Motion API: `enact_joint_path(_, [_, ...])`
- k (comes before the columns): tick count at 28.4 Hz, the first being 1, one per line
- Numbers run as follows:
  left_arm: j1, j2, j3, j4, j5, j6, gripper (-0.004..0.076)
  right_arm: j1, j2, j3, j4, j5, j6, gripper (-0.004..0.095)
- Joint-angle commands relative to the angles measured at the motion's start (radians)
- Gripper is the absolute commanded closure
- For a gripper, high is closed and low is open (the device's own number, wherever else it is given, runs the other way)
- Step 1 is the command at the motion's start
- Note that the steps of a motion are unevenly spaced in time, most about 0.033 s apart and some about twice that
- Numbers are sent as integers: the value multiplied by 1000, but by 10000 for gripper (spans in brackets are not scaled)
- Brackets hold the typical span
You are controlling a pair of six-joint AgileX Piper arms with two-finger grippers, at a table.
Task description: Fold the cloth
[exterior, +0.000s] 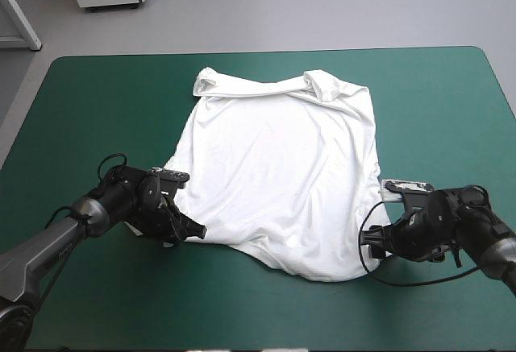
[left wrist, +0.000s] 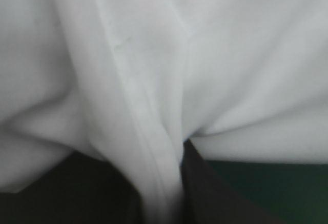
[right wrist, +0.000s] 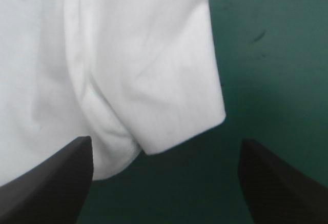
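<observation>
The white T-shirt (exterior: pixel 278 175) lies spread out on the teal-green cover (exterior: pixel 451 110), around the middle of the table. It is mostly flat, with soft wrinkles across it. Its far edge is bunched into rolled folds at the 2 far corners. Both arms are low at the shirt's near side.

The left gripper (exterior: pixel 192 229) sits at the near left edge of the shirt. In the left wrist view its 2 black fingers (left wrist: pixel 215 198) are closed together with a ridge of white cloth pinched between them. The cloth fans out ahead of the gripper and fills nearly the whole view. A strip of teal-green cover shows beside one finger.

The right gripper (exterior: pixel 372 241) is at the near right edge of the shirt, moving low above the cover. In the right wrist view its fingers (right wrist: pixel 51 178) stand wide apart and hold nothing. A hemmed corner of the shirt lies flat on the cover between and ahead of them. The cloth reaches 1 finger, while the other finger is over bare cover.
</observation>
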Motion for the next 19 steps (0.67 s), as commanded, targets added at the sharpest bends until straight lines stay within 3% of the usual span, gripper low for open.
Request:
enact_joint_path(1, [-13,1,7,-79,-25,6,729,3,44,-22,12,-62,-2,199])
enact_joint_path(7, [-13,1,7,-79,-29,24,733,41,143,-22,45,-133,-4,235])
enact_joint_path(10, [-13,1,7,-78,-38,24,733,81,174,-22,56,-152,-15,307])
enact_joint_path(13, [-13,-1,7,-78,-64,27,733,121,174,-22,49,-178,-15,509])
enact_joint_path(17, [-10,-25,-19,-57,-92,27,733,140,130,-28,41,-230,-15,932])
enact_joint_path(19, [-10,-68,-70,-23,-74,18,733,140,65,-63,-5,-232,10,919])
